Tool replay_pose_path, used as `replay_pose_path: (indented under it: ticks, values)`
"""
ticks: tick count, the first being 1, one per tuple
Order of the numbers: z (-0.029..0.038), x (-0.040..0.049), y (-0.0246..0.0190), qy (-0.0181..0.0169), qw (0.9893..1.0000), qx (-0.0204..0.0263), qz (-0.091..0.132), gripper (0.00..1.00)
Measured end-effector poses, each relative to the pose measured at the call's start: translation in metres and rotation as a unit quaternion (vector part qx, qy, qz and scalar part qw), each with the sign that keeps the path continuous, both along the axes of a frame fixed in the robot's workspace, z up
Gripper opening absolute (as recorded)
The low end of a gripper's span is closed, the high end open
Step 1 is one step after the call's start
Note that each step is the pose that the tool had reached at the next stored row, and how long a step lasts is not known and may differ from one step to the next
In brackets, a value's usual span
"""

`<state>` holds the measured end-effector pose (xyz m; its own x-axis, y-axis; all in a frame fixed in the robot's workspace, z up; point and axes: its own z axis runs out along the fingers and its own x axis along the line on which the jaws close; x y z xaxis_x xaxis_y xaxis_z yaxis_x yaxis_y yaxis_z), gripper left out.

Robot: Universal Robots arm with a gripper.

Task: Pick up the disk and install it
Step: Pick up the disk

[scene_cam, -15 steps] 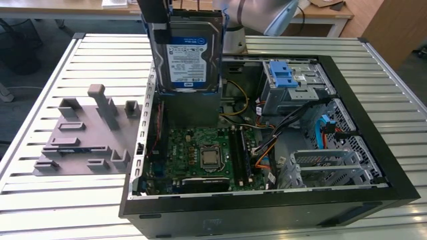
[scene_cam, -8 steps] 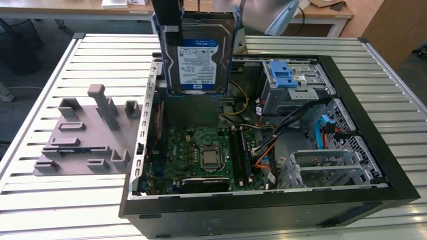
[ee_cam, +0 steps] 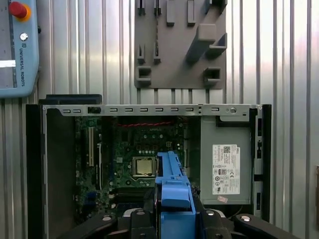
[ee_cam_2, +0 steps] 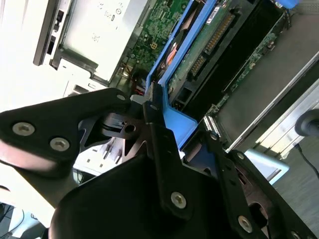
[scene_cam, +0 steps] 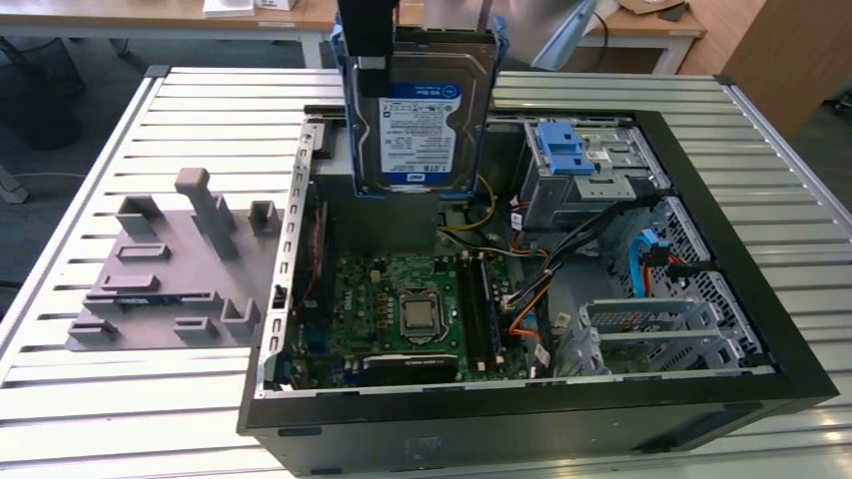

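One thing at a time, largest first: what lies under you?

A table [scene_cam: 174, 110] of pale metal slats, ribbed in long parallel strips. On it stands an open computer case [scene_cam: 745, 399], a matt black box with its side panel off.

And next to the case?

A fixture plate [scene_cam: 160, 269] of dull grey plastic lies just beside the case, on the exterior view's left. Blocky posts and slots rise from it.

What's inside the case?

A green motherboard [scene_cam: 399, 289] lies flat on the case floor, with a square silvery processor [scene_cam: 419, 314] near its middle. A power supply box [ee_cam: 214, 134] of plain grey sheet metal, with a white sticker, fills one corner. A perforated metal drive cage [scene_cam: 580, 160], trimmed in blue plastic, sits toward the exterior view's right.

Where is the disk?

With me. The disk [scene_cam: 419, 120] hangs upright above the far end of the case in the exterior view. It is a flat silver rectangle, and its white-and-blue label faces that camera. A blue plastic carrier bracket [ee_cam_2: 174, 119] frames its edges. In the second wrist view I see its underside, a green circuit board.

And your fingers?

My gripper [ee_cam_2: 182, 134] is clamped on that bracket. The fingers [ee_cam_2: 158, 144], flat black bars, press the blue frame from both sides with no gap.
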<state>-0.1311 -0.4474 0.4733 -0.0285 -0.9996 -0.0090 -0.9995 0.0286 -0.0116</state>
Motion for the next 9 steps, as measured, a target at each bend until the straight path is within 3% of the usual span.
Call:
replay_pose_path:
  ticks: [9]
  values:
    - [0.0000,0.0203,-0.0067,0.0000,1.0000,0.0000,0.000,0.36]
